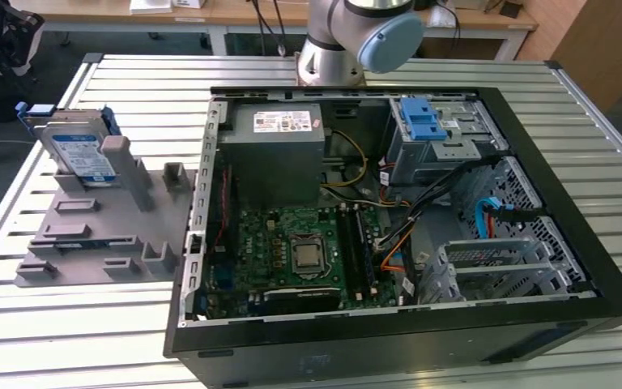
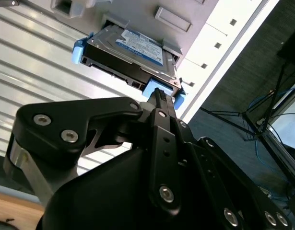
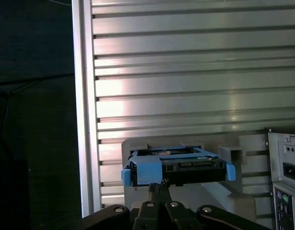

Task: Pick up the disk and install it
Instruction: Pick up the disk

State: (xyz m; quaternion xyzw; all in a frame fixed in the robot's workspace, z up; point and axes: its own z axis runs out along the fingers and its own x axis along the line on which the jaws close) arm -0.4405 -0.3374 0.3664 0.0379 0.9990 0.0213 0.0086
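One disk (image 1: 78,152) in grey fixture (image 1: 100,243)

Black claw (image 2: 159,96) — silver screws (image 2: 166,193)

The arm (image 1: 352,36) stands upright at the back. In both wrist views its black claw (image 2: 158,92) is closed, fingers (image 2: 162,112) pressed together, tips touching.

Bare table (image 1: 127,81) lies open around the disk (image 1: 82,156); posts of the grey holder (image 1: 106,235) flank it closely.
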